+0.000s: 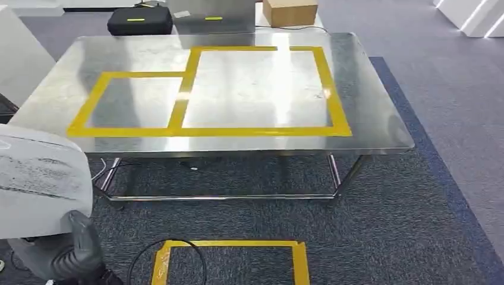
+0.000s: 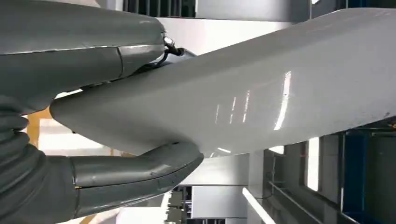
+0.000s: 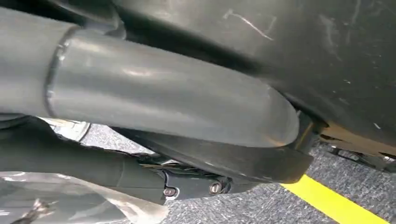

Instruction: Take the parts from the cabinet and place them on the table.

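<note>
Fingers (image 2: 135, 175) and thumb of the left hand (image 1: 74, 249) clamp a pale, glossy part (image 2: 243, 98) from both sides, holding it at the lower left of the head view, probably for carrying to the table (image 1: 368, 113). Whether the right hand (image 3: 168, 98) holds anything I cannot tell; its wrist view is too close. Yellow tape (image 1: 202, 130) marks two rectangles on the steel top, likely drop zones. Farther off sit a black case (image 1: 139, 21) and a cardboard box (image 1: 289, 12). No writing is legible.
</note>
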You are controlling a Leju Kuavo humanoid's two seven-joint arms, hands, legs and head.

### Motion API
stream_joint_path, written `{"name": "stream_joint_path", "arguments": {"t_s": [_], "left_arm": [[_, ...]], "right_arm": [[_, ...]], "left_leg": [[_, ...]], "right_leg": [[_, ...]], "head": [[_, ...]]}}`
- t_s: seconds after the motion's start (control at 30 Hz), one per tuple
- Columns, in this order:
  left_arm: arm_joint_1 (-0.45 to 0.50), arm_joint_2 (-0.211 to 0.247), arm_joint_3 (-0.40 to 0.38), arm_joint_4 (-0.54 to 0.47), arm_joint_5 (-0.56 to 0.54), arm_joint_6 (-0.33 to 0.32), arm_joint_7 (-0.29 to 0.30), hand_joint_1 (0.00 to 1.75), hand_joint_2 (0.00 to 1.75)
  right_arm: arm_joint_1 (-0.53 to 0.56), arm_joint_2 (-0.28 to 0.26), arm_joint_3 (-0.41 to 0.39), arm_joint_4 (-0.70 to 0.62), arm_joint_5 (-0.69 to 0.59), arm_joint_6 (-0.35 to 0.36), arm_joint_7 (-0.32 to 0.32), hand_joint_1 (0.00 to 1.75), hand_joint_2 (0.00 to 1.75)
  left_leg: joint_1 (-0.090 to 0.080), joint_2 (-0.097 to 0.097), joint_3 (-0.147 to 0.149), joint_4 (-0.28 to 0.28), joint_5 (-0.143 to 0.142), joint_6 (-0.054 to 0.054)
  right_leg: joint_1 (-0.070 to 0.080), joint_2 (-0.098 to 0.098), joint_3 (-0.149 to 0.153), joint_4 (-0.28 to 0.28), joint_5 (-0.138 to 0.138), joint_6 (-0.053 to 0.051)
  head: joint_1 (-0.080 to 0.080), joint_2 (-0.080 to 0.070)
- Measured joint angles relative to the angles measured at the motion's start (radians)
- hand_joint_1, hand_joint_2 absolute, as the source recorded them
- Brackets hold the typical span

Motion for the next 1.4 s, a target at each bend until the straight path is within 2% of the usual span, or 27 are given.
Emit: {"name": "stream_joint_path", "arguments": {"t_s": [0.03, 0.07, 0.1, 0.17, 0.2, 0.23, 0.27, 0.33, 0.4, 0.43, 0.5, 0.53, 0.57, 0.6, 0.63, 0.67, 0.7, 0.73, 0.8, 0.83, 0.9, 0.93, 1.03, 1.1, 1.2, 1.23, 1.4], "left_arm": [[0.0, 0.001, 0.0, 0.0, 0.0, 0.0, 0.0, 1.75, 1.75], [0.0, 0.001, 0.0, 0.0, 0.004, 0.0, 0.0, 1.75, 1.75], [0.0, 0.001, 0.0, 0.0, 0.01, -0.003, 0.0, 1.75, 1.75], [0.0, 0.001, 0.0, 0.0, 0.02, -0.011, 0.0, 1.75, 1.75], [0.001, 0.002, 0.0, 0.001, 0.021, -0.013, 0.0, 1.75, 1.75], [0.0, 0.002, 0.0, 0.001, 0.025, -0.014, 0.0, 1.75, 1.75], [0.002, 0.001, 0.001, 0.0, 0.026, -0.014, 0.0, 1.75, 1.75], [0.0, -0.001, 0.001, 0.0, 0.023, -0.014, 0.0, 1.75, 1.75], [0.0, -0.005, 0.0, 0.0, 0.019, -0.014, 0.0, 1.75, 1.75], [-0.002, -0.006, 0.0, 0.0, 0.019, -0.014, 0.0, 1.75, 1.75], [-0.002, -0.006, 0.0, 0.0, 0.018, -0.014, 0.0, 1.75, 1.75], [-0.002, -0.006, 0.0, 0.001, 0.016, -0.013, 0.0, 1.75, 1.75], [-0.002, -0.006, 0.0, 0.001, 0.015, -0.012, 0.0, 1.75, 1.75], [-0.002, -0.006, 0.0, 0.002, 0.013, -0.01, 0.0, 1.75, 1.75], [-0.002, -0.007, 0.0, 0.002, 0.012, -0.01, 0.0, 1.75, 1.75], [-0.002, -0.007, 0.0, 0.002, 0.011, -0.01, 0.0, 1.75, 1.75], [-0.001, -0.007, 0.0, 0.002, 0.007, -0.01, 0.0, 1.75, 1.75], [0.0, -0.007, 0.0, 0.004, 0.007, -0.011, 0.0, 1.75, 1.75], [-0.001, -0.009, 0.001, 0.007, -0.004, -0.01, 0.0, 1.75, 1.75], [-0.001, -0.01, 0.002, 0.008, -0.016, -0.005, 0.0, 1.75, 1.75], [-0.003, -0.009, 0.003, 0.016, -0.05, 0.013, 0.0, 1.75, 1.75], [-0.003, -0.009, 0.004, 0.023, -0.074, 0.028, 0.0, 1.75, 1.75], [-0.011, -0.005, 0.027, 0.059, -0.308, 0.149, 0.018, 1.75, 1.75], [-0.024, -0.004, 0.057, 0.092, -0.586, 0.224, 0.08, 1.75, 1.75], [-0.071, -0.015, 0.17, 0.146, -1.026, 0.235, 0.149, 1.75, 1.75], [-0.102, -0.014, 0.208, 0.171, -1.112, 0.235, 0.166, 1.75, 1.75], [-0.276, 0.028, 0.364, 0.335, -1.219, 0.236, 0.294, 1.75, 1.75]], "right_arm": [[0.001, 0.0, 0.0, 0.0, 0.0, 0.0, 0.0, 0.0, 0.0], [0.002, 0.0, 0.0, 0.0, 0.0, 0.0, 0.0, 0.0, 0.0], [0.004, 0.0, 0.0, 0.0, 0.0, 0.0, 0.0, 0.0, 0.0], [0.007, 0.0, -0.001, 0.0, 0.0, 0.0, 0.0, 0.0, 0.0], [0.011, 0.0, -0.001, 0.001, 0.0, 0.0, 0.001, 0.0, 0.0], [0.01, 0.0, -0.002, 0.001, 0.0, 0.0, 0.001, 0.0, 0.0], [0.01, 0.0, -0.002, 0.0, 0.001, 0.0, 0.001, 0.0, 0.0], [0.011, -0.001, -0.003, -0.001, 0.001, 0.0, 0.001, 0.0, 0.0], [0.01, -0.003, -0.003, -0.002, 0.001, 0.0, 0.002, 0.0, 0.0], [0.008, -0.003, -0.003, -0.002, 0.001, 0.0, -0.001, 0.0, 0.0], [0.002, -0.003, -0.003, -0.002, 0.001, 0.0, -0.003, 0.0, 0.0], [-0.001, -0.003, -0.003, -0.002, 0.001, 0.0, -0.005, 0.0, 0.0], [-0.003, -0.003, -0.003, -0.002, 0.0, 0.0, -0.005, 0.0, 0.0], [-0.004, -0.003, -0.003, -0.002, 0.0, 0.0, -0.005, 0.0, 0.0], [-0.004, -0.003, -0.003, -0.002, 0.0, 0.0, -0.005, 0.0, 0.0], [-0.004, -0.003, -0.003, -0.002, -0.001, 0.0, -0.005, 0.0, 0.0], [-0.003, -0.003, -0.003, -0.001, -0.002, 0.0, -0.003, 0.0, 0.0], [-0.003, -0.003, -0.003, 0.0, -0.002, 0.0, -0.003, 0.0, 0.0], [-0.004, -0.004, -0.003, 0.001, -0.003, 0.0, -0.003, 0.0, 0.0], [-0.006, -0.004, -0.003, 0.001, -0.003, 0.0, -0.003, 0.0, 0.0], [-0.006, -0.003, -0.003, 0.001, -0.003, 0.0, -0.002, 0.0, 0.0], [-0.006, -0.003, -0.003, 0.002, -0.003, 0.001, -0.002, 0.0, 0.0], [-0.006, -0.003, -0.003, 0.002, 0.002, 0.001, -0.003, 0.0, 0.0], [-0.006, -0.003, -0.003, 0.002, 0.011, 0.002, -0.003, 0.0, 0.0], [-0.007, -0.004, -0.002, 0.002, 0.019, 0.009, -0.006, 0.0, 0.0], [-0.007, -0.004, 0.0, 0.002, 0.02, 0.012, -0.008, 0.0, 0.0], [-0.007, -0.006, 0.011, 0.001, 0.024, 0.021, -0.02, 0.0, 0.0]], "left_leg": [[0.001, 0.0, -0.025, 0.012, -0.028, -0.003], [0.001, 0.0, -0.034, -0.004, -0.028, -0.003], [0.001, 0.0, -0.029, -0.046, -0.001, -0.002], [0.001, 0.001, -0.005, -0.186, 0.124, 0.006], [-0.003, 0.005, -0.009, -0.207, 0.193, 0.016], [-0.008, 0.008, -0.017, -0.227, 0.161, 0.019], [-0.011, 0.006, -0.008, -0.223, 0.178, 0.029], [-0.009, 0.003, 0.005, -0.245, 0.171, 0.044], [0.0, 0.004, 0.047, -0.266, 0.172, 0.056], [0.001, 0.005, 0.056, -0.272, 0.169, 0.06], [0.002, 0.006, 0.069, -0.275, 0.154, 0.061], [0.002, 0.005, 0.079, -0.275, 0.144, 0.062], [0.002, 0.004, 0.092, -0.275, 0.134, 0.061], [0.002, 0.002, 0.106, -0.275, 0.124, 0.06], [0.003, 0.001, 0.126, -0.275, 0.11, 0.057], [0.003, 0.001, 0.142, -0.275, 0.098, 0.053], [0.002, 0.001, 0.143, -0.276, 0.087, 0.047], [0.0, -0.001, 0.159, -0.268, 0.077, 0.042], [-0.002, 0.001, 0.164, -0.266, 0.067, 0.029], [-0.002, 0.001, 0.168, -0.275, 0.067, 0.027], [-0.002, 0.001, 0.179, -0.285, 0.06, 0.047], [-0.003, 0.0, 0.181, -0.289, 0.062, 0.045], [-0.003, 0.001, 0.188, -0.299, 0.061, 0.046], [-0.003, 0.001, 0.192, -0.307, 0.057, 0.046], [-0.003, 0.001, 0.193, -0.31, 0.058, 0.045], [-0.003, 0.001, 0.194, -0.311, 0.058, 0.044], [-0.002, 0.001, 0.194, -0.313, 0.064, 0.025]], "right_leg": [[0.0, 0.002, 0.01, 0.0, -0.01, 0.0], [0.0, 0.005, 0.023, 0.0, -0.02, 0.001], [-0.001, 0.006, 0.038, 0.0, -0.032, 0.003], [-0.001, 0.007, 0.07, -0.001, -0.056, 0.01], [0.0, 0.005, 0.069, -0.002, -0.068, 0.014], [0.003, 0.008, 0.078, -0.005, -0.071, 0.02], [0.002, 0.005, 0.071, -0.017, -0.078, 0.028], [0.003, 0.004, 0.099, -0.016, -0.06, 0.04], [0.004, 0.004, 0.069, 0.044, -0.058, 0.048], [0.004, 0.004, 0.024, 0.117, -0.06, 0.05], [0.003, 0.004, -0.074, 0.238, -0.119, 0.058], [0.003, 0.004, -0.107, 0.261, -0.157, 0.061], [0.002, 0.004, -0.124, 0.251, -0.167, 0.064], [0.002, 0.004, -0.126, 0.219, -0.151, 0.063], [0.0, 0.003, -0.116, 0.149, -0.096, 0.064], [-0.002, 0.002, -0.104, 0.077, -0.025, 0.064], [-0.004, -0.001, -0.101, 0.018, 0.068, 0.062], [0.001, -0.007, -0.105, 0.02, 0.04, 0.05], [0.004, -0.006, -0.09, 0.022, 0.051, 0.029], [0.004, -0.004, -0.081, 0.019, 0.054, 0.027], [0.003, -0.003, -0.078, 0.017, 0.056, 0.031], [0.002, -0.001, -0.078, 0.017, 0.053, 0.031], [0.002, 0.001, -0.076, 0.016, 0.043, 0.025], [0.003, 0.001, -0.075, 0.016, 0.041, 0.021], [0.005, 0.0, -0.072, 0.016, 0.038, 0.018], [0.005, 0.0, -0.071, 0.016, 0.038, 0.017], [0.005, -0.001, -0.071, 0.016, 0.042, 0.012]], "head": [[0.0, 0.0], [0.0, 0.0], [0.0, 0.0], [0.0, 0.0], [0.002, 0.0], [-0.002, 0.0], [0.002, 0.0], [0.003, 0.0], [0.009, 0.0], [0.016, 0.001], [0.021, 0.0], [0.021, 0.0], [0.023, 0.0], [0.024, 0.0], [0.024, 0.0], [0.024, 0.0], [0.025, 0.0], [0.023, 0.0], [0.024, 0.0], [0.026, 0.0], [0.021, 0.0], [0.02, 0.0], [0.02, 0.0], [0.021, 0.0], [0.021, 0.0], [0.021, 0.0], [0.021, 0.0]]}}
